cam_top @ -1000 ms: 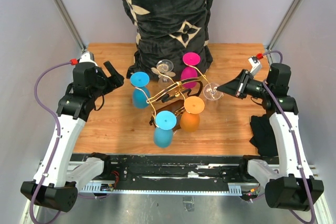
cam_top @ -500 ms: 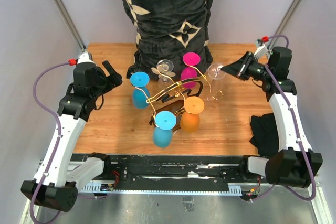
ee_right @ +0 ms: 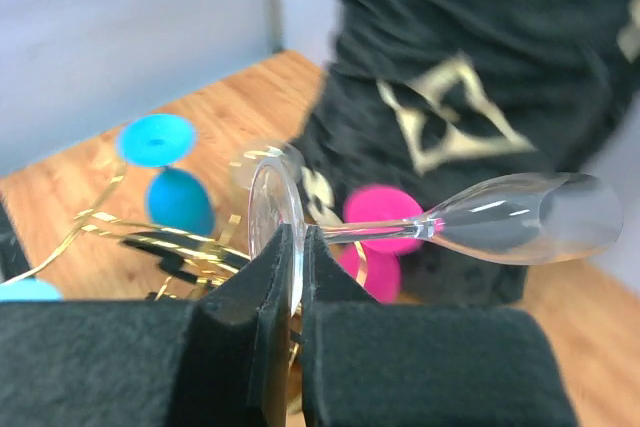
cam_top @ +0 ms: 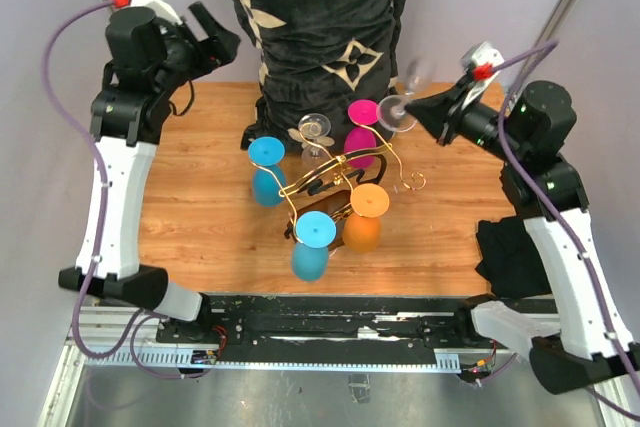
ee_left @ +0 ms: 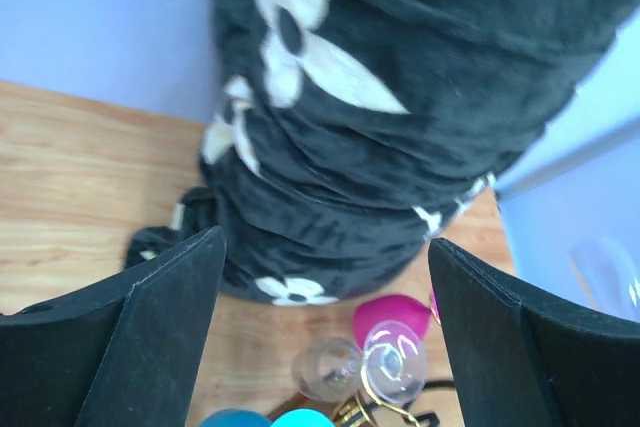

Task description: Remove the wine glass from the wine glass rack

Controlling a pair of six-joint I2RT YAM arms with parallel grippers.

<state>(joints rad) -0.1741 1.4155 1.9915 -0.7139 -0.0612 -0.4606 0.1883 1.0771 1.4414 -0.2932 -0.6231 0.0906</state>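
Wine glass (ee_right: 500, 219), clear, its foot pinched between the closed fingers of the right gripper (ee_right: 297, 247), held sideways right of centre in the upper part of the overhead view, apart from the wine glass rack (cam_top: 345, 162) at centre frame. Left gripper (cam_top: 215, 35) at upper left, jaws spread and empty.

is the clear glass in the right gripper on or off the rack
Off: the right gripper holds the clear glass by its foot, sideways, apart from the rack.
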